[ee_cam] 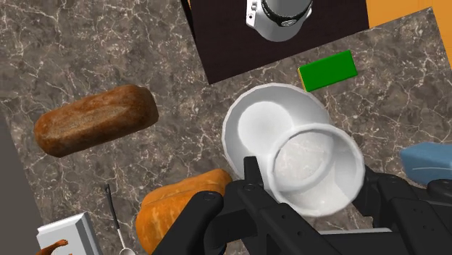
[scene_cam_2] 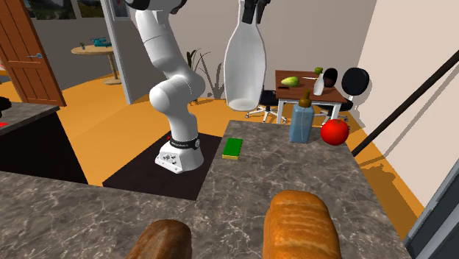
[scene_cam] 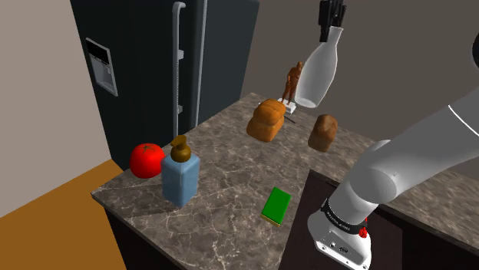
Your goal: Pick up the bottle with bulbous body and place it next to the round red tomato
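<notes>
A white bottle (scene_cam: 318, 73) with a narrow neck and a wide rounded body hangs high above the marble counter (scene_cam: 230, 172), neck up and slightly tilted. My gripper (scene_cam: 331, 27) is shut on its neck. In the second exterior view the bottle (scene_cam_2: 245, 62) hangs from the gripper (scene_cam_2: 255, 16) over the counter's far edge. In the wrist view the fingers clasp the bottle (ee_cam: 293, 148) at the gripper (ee_cam: 313, 181). The round red tomato (scene_cam: 146, 159) sits at the counter's corner in the shoulder view's left, also seen as the tomato (scene_cam_2: 335, 132), far from the bottle.
A blue soap dispenser (scene_cam: 180, 176) stands next to the tomato. A green block (scene_cam: 277, 205) lies near the counter's front edge. Two bread loaves (scene_cam: 267, 120) (scene_cam: 323, 132) and a brown figurine (scene_cam: 292, 83) lie under and behind the bottle. A dark fridge (scene_cam: 153, 54) stands behind.
</notes>
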